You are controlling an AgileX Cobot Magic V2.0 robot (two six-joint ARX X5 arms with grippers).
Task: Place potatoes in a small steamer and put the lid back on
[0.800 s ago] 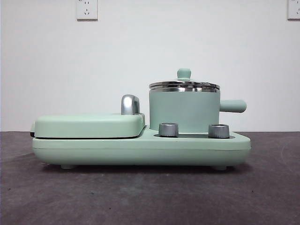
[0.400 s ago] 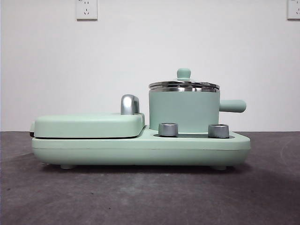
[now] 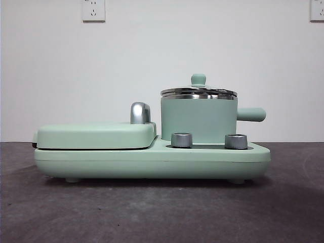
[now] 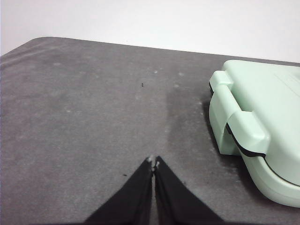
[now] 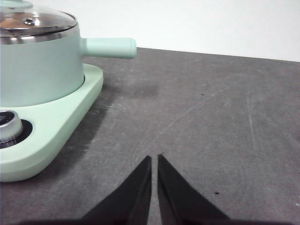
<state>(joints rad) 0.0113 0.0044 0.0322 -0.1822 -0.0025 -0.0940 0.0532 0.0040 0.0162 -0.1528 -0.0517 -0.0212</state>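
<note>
The small steamer (image 3: 199,119) is a mint-green pot with a steel rim and a stubby side handle, standing on the right of the mint-green base (image 3: 152,159). The lid (image 3: 199,91) with its small green knob sits on the pot. The pot (image 5: 40,68) and its lid (image 5: 35,21) also show in the right wrist view. The potato is out of view. My left gripper (image 4: 153,162) is shut and empty over bare table beside the griddle end. My right gripper (image 5: 154,159) is shut and empty over bare table beside the pot's end of the base.
A flat mint-green griddle (image 3: 96,135) with a chrome handle (image 3: 140,112) takes up the base's left half; its hinge end (image 4: 243,131) shows in the left wrist view. Two steel knobs (image 3: 181,139) (image 3: 236,141) sit in front of the pot. The table (image 3: 162,212) is dark grey.
</note>
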